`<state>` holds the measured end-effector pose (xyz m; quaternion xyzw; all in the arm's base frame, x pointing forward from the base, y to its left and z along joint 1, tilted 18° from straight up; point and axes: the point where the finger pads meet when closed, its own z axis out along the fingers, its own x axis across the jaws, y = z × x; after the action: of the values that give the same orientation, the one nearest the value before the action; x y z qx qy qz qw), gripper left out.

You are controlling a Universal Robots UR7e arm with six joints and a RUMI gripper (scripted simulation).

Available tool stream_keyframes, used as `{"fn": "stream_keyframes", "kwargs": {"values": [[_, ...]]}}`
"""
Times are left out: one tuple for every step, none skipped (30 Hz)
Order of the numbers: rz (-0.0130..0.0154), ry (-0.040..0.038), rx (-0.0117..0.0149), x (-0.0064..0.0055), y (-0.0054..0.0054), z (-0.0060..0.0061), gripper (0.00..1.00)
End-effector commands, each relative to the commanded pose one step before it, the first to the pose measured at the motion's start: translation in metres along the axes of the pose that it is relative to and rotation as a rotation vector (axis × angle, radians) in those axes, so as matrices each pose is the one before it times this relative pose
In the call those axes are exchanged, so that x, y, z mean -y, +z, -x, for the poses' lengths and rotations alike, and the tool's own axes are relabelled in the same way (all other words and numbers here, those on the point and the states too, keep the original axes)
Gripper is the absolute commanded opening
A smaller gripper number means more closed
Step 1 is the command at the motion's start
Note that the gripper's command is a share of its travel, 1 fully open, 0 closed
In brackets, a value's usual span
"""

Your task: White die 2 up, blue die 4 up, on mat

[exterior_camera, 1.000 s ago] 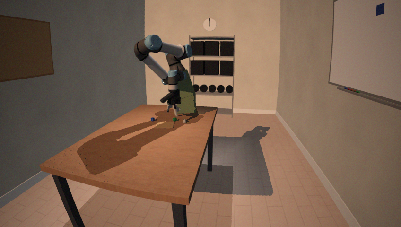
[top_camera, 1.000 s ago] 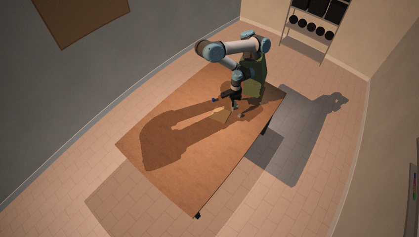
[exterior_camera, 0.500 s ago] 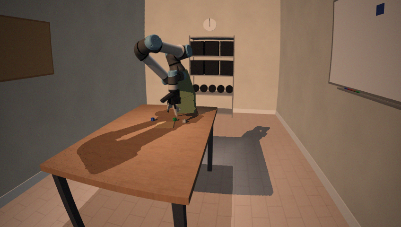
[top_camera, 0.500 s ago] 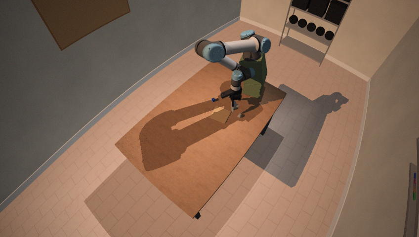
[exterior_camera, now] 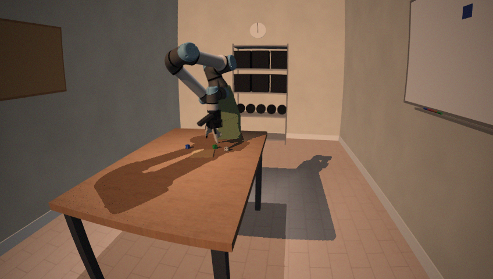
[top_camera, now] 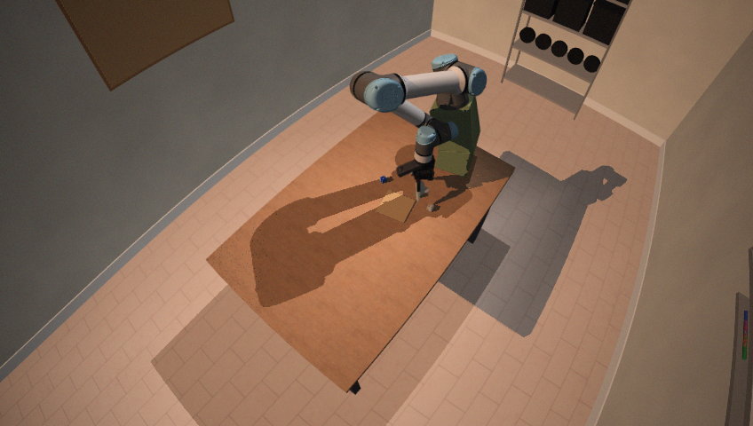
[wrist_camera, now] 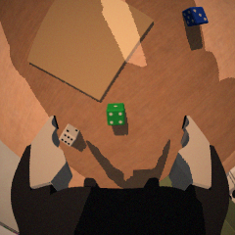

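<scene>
My gripper (wrist_camera: 119,116) is open and empty, pointing down above the table. The green die (wrist_camera: 117,114) lies on the bare table between and just ahead of the fingers, off the mat, with four pips on top. The white die (wrist_camera: 70,135) lies on the table close to my left finger, also off the mat. The blue die (wrist_camera: 195,16) lies farther off at the upper right, off the mat. The tan mat (wrist_camera: 90,44) has no die on it. In the exterior view I see the gripper (exterior_camera: 211,136), green die (exterior_camera: 214,146), white die (exterior_camera: 225,148), blue die (exterior_camera: 187,146) and mat (exterior_camera: 204,153).
The arm's green base block (exterior_camera: 229,119) stands close behind the dice. The table's far-right edge (top_camera: 494,198) is near the white die (top_camera: 430,207). The arm casts a long shadow across the table.
</scene>
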<state>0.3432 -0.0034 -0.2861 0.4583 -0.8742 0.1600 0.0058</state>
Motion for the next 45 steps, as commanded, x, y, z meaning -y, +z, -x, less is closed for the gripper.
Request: {"fn": "stream_keyframes", "kwargs": {"values": [[-0.00073,0.00000,0.00049,0.00026,-0.00029,0.00018,1.00],[0.00000,0.00000,0.00000,0.00000,0.00000,0.00000,1.00],[0.00000,0.00000,0.00000,0.00000,0.00000,0.00000,1.00],[0.00000,0.00000,0.00000,-0.00001,0.00000,0.00001,1.00],[0.00000,0.00000,0.00000,-0.00005,0.00000,0.00009,1.00],[0.00000,0.00000,0.00000,-0.00012,0.00000,0.00024,1.00],[0.00000,0.00000,0.00000,-0.00022,0.00000,0.00045,1.00],[0.00000,0.00000,0.00000,-0.00034,0.00000,0.00069,1.00],[0.00000,0.00000,0.00000,-0.00048,0.00000,0.00097,1.00],[-0.00001,0.00000,0.00000,-0.00064,0.00000,0.00127,1.00],[0.00000,0.00000,0.00000,-0.00079,0.00000,0.00159,1.00],[0.00000,0.00000,0.00000,-0.00096,0.00000,0.00191,1.00],[0.00000,0.00000,0.00000,-0.00112,0.00000,0.00223,1.00],[0.00000,0.00000,0.00000,-0.00127,0.00000,0.00255,1.00],[0.00000,0.00000,0.00000,-0.00142,0.00000,0.00285,1.00],[-0.00001,0.00000,0.00000,-0.00157,0.00000,0.00313,1.00],[0.00000,0.00000,0.00000,-0.00169,0.00000,0.00338,1.00],[0.00000,0.00000,0.00000,-0.00180,0.00000,0.00362,1.00],[0.00000,0.00000,0.00000,0.00000,0.00000,0.00000,1.00],[0.00000,0.00000,0.00000,0.00000,0.00000,0.00000,1.00],[0.00000,0.00000,0.00000,-0.00190,0.00000,0.00381,1.00],[0.00000,0.00000,0.00000,-0.00198,0.00000,0.00396,1.00],[0.00000,0.00000,0.00000,-0.00204,0.00000,0.00408,1.00],[0.00000,0.00000,0.00000,-0.00207,0.00000,0.00415,1.00],[0.00000,0.00000,0.00000,-0.00209,0.00000,0.00417,1.00],[0.00000,0.00000,0.00000,-0.00207,0.00000,0.00415,1.00],[0.00000,0.00000,0.00000,-0.00204,0.00000,0.00408,1.00],[0.00000,0.00000,0.00000,-0.00198,0.00000,0.00396,1.00],[0.00000,0.00000,0.00000,-0.00189,0.00000,0.00378,1.00],[0.00000,0.00000,0.00000,-0.00178,0.00000,0.00357,1.00],[0.00000,0.00000,0.00000,-0.00165,0.00000,0.00331,1.00],[0.00000,0.00000,0.00000,-0.00150,0.00000,0.00301,1.00],[-0.00001,0.00000,0.00000,-0.00134,0.00000,0.00267,1.00],[0.00001,0.00000,0.00000,-0.00116,0.00001,0.00233,1.00],[-0.00001,0.00000,0.00000,-0.00098,-0.00001,0.00194,1.00],[0.00000,0.00000,0.00000,0.00000,0.00000,0.00000,1.00],[0.00000,0.00000,0.00000,0.00000,0.00000,0.00000,1.00],[0.00000,0.00000,0.00000,-0.00079,0.00000,0.00158,1.00],[0.00000,0.00000,0.00000,-0.00060,0.00000,0.00121,1.00],[0.00000,0.00000,0.00000,-0.00043,0.00000,0.00086,1.00],[0.00000,0.00000,0.00000,-0.00028,0.00000,0.00056,1.00],[0.00000,0.00000,0.00000,-0.00015,0.00000,0.00030,1.00],[0.00000,0.00000,0.00000,-0.00006,0.00000,0.00012,1.00],[0.00000,0.00000,0.00000,-0.00001,0.00000,0.00002,1.00],[0.00000,0.00000,0.00000,0.00000,0.00000,0.00000,1.00]]}}
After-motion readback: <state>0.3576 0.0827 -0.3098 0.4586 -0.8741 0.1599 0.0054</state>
